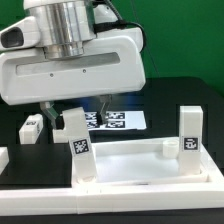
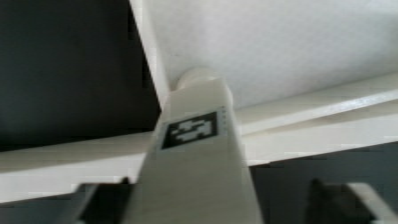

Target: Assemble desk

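Leg (image 2: 196, 150) stands upright between the end effector's (image 1: 76, 115) spread fingers (image 2: 103, 203), cropped to dark stubs in the wrist view.

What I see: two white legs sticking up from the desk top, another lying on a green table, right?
The table is black, not green, per the exterior view. Two white legs do stick up from the desk top; a third leg lies on the table.

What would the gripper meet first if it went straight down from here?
Most likely the upright leg, which sits in line under the gripper, between its open jaws. The jaws may pass either side of it and reach the white tabletop that the leg stands in. Depth is unclear.
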You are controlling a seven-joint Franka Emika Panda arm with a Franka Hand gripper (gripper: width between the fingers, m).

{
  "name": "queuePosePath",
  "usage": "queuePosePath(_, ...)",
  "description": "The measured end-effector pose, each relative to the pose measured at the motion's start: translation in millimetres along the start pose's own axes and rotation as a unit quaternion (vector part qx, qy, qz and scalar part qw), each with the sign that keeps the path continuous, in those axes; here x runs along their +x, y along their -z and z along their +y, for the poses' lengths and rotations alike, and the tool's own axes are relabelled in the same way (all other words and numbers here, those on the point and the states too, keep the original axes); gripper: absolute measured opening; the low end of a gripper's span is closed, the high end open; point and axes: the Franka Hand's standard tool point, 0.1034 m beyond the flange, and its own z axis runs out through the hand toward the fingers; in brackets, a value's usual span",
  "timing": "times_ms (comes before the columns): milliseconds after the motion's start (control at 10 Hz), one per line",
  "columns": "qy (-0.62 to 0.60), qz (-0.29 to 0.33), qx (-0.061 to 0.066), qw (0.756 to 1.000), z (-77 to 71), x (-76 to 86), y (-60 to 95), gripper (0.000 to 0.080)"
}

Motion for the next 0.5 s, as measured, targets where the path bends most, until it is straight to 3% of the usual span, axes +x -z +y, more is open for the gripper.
queuePosePath(100, -0.03, 0.0, 0.001, 1.0, -0.2, 0.0, 0.0, 0.0388)
queuePosePath(200, -0.067, 0.0, 0.001, 0.998, -0.3, 0.1, 0.0, 0.0287)
queuePosePath(500, -0.201, 0.0, 0.002, 0.979, 0.1, 0.1, -0.4, 0.0287)
